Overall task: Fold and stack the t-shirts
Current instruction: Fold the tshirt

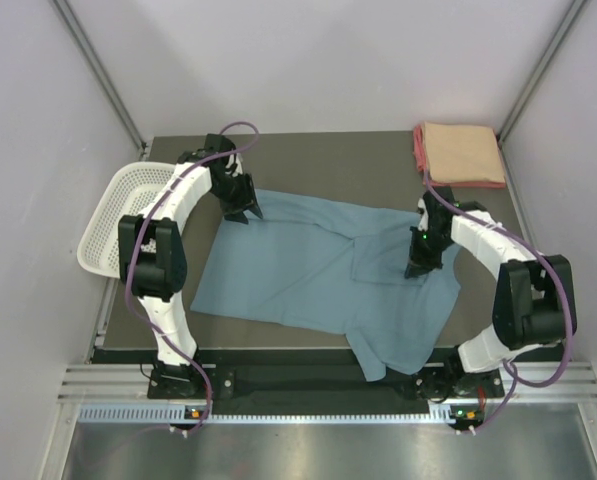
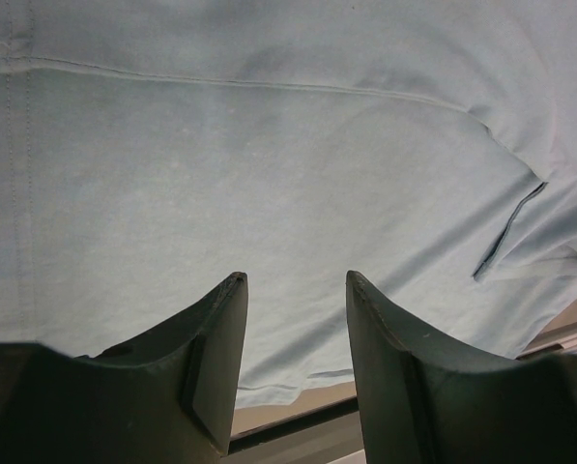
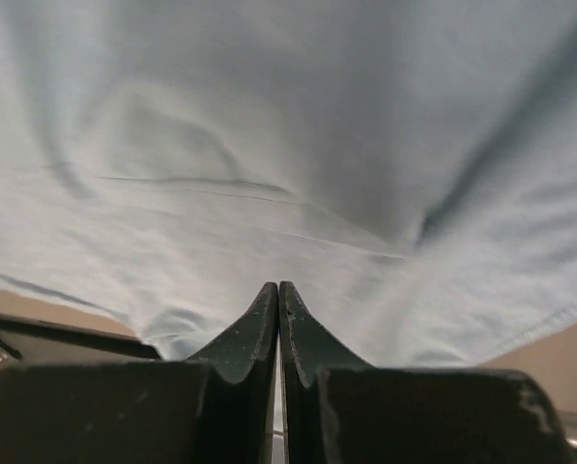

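Lying spread on the surface (image 1: 318, 160), the blue shirt (image 1: 308, 280) is met by the left tool (image 1: 250, 213), released, and the right tool (image 1: 414, 270), clenched; if little cloth is caught there, the fold may be skewed.

left gripper (image 1: 248, 212): jaws apart, tipped down, reached out just left of centre | right gripper (image 1: 415, 268): jaws pressed together, tipped down, mid-right

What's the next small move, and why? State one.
Probably lower the left gripper and close it on the far edge of the blue shirt: its jaws stand open just over the hem, while the right gripper is shut at the cloth.
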`<state>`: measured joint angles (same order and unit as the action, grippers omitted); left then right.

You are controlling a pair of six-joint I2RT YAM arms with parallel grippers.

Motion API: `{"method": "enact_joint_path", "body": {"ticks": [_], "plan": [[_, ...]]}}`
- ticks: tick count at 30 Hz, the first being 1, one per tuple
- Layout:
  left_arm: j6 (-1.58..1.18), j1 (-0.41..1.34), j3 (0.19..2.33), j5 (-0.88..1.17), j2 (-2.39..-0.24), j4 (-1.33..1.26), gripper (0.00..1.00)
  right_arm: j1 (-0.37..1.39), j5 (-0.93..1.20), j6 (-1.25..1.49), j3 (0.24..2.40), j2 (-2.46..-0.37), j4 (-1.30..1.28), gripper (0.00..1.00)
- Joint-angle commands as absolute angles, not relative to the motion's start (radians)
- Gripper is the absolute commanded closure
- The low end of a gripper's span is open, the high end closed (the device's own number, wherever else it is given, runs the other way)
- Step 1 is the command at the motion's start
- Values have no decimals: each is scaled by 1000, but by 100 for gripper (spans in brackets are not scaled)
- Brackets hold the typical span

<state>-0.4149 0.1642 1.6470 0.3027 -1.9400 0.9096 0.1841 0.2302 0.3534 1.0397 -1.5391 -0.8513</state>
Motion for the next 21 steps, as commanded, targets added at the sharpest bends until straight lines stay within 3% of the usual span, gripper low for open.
{"method": "enact_joint_path", "body": {"ticks": [1, 21], "plan": [[-396, 160, 1651, 321, -1916, 894, 50, 150, 192, 377, 973, -1490, -835, 100], [-399, 153, 1692, 339, -1956, 911, 50, 9, 110, 299, 971, -1609, -759, 88]]}}
